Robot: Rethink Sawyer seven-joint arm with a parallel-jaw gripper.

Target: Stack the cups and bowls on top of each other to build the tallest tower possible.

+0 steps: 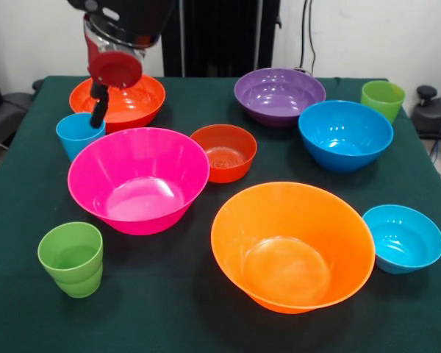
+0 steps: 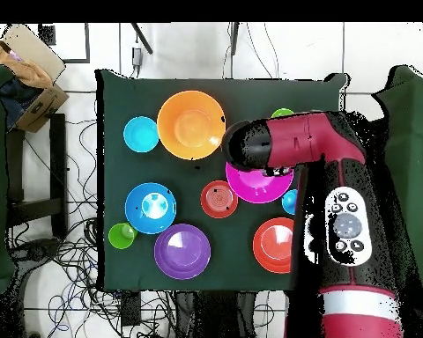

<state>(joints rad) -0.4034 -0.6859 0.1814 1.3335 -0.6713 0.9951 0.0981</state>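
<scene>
All bowls stand apart, mouths up, on the green table [image 1: 206, 323]. They are large pink [image 1: 138, 180], large orange [image 1: 292, 246], medium red-orange [image 1: 117, 103], purple [image 1: 279, 95], blue [image 1: 345, 134], small red-orange [image 1: 224, 152] and small blue [image 1: 403, 237]. The sky blue cup [image 1: 77, 134] stands at the far left. One green cup [image 1: 71, 259] is near left and another [image 1: 382, 99] is far right. My gripper [image 1: 99, 112] hangs high above the pink bowl, in front of the medium red-orange bowl. In the overhead view the arm [image 2: 294, 145] hides it and covers part of the pink bowl [image 2: 259, 185].
The table's edges lie close to the outer cups and to the small blue bowl [image 2: 141, 134]. A cardboard box [image 2: 25, 75] and cables [image 2: 83, 282] lie on the floor beside the table. A black stand [image 1: 426, 95] is off the right edge.
</scene>
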